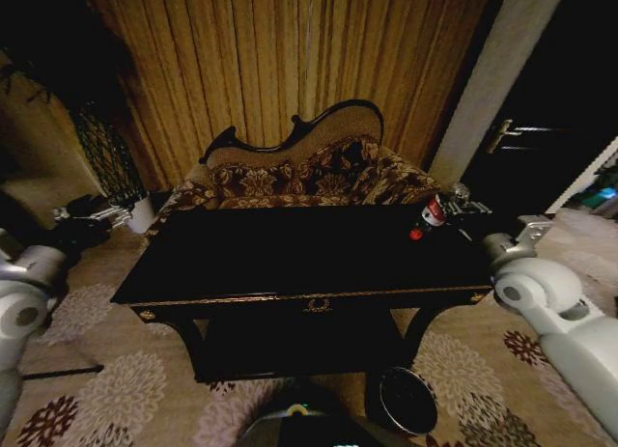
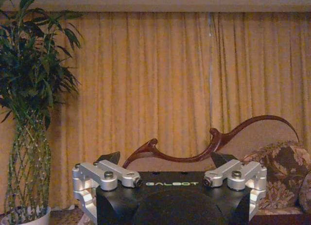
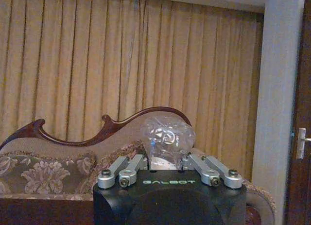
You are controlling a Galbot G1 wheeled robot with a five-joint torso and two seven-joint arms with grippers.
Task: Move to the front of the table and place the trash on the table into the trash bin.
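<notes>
Sofa, curtain, plant, carpet

A patterned sofa (image 1: 309,172) is set against a tan curtain (image 1: 290,61); a tall plant (image 2: 29,89) is seen beside it, floral carpet (image 1: 126,389) below.

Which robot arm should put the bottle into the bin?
Probably the right. Its pincer holds the bottle, above the table's far right corner, and the bin sits on the floor on that same side. The left pincer is off beyond the table's other end.

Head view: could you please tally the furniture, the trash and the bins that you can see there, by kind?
table: 1
sofa: 1
bottle, red label and cap, held in the right pincer above the table's far right corner: 1
trash bin, on the floor in front: 1
Total: 4
</notes>
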